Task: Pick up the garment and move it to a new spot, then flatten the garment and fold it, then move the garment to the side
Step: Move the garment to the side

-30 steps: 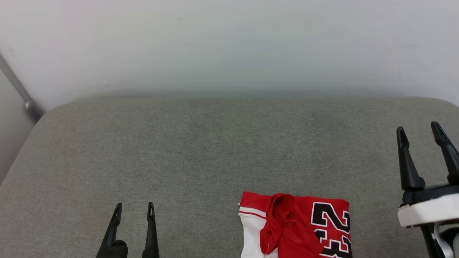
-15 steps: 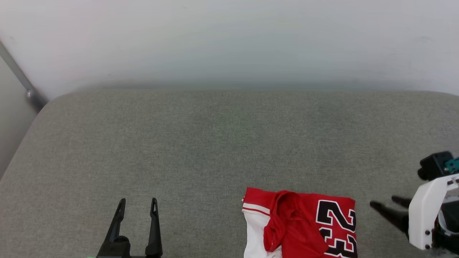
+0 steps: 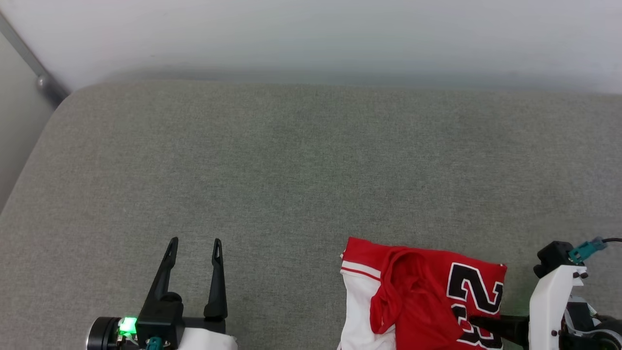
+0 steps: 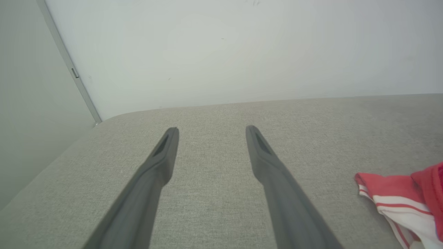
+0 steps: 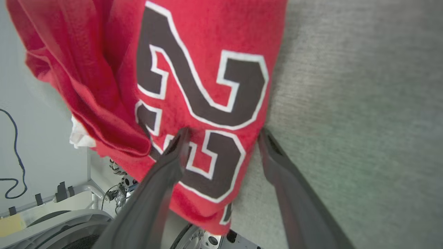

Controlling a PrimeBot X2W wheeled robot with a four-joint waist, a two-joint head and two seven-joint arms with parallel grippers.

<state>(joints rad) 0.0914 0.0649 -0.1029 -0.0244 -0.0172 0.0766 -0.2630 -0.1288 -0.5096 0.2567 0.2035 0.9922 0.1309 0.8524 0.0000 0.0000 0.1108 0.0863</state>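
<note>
The red garment lies bunched at the front right of the grey cushion, its white striped sleeve to the left and the black "23" to the right. The left wrist view catches the sleeve end of the garment at its right edge. My right gripper is open and straddles the garment's right edge: one finger lies over the "3", the other over bare cushion. In the head view a dark finger points left onto the lettering. My left gripper is open and empty, well left of the garment.
A pale wall rises behind the cushion, with a grey metal bar at the far left corner. The cushion's rounded left edge drops away. Below the garment in the right wrist view are the robot's base and a dark cable.
The camera has tilted down, shifting the whole picture. My right gripper swung from pointing up at the far right to pointing left, low over the garment's right edge. The left gripper has barely moved.
</note>
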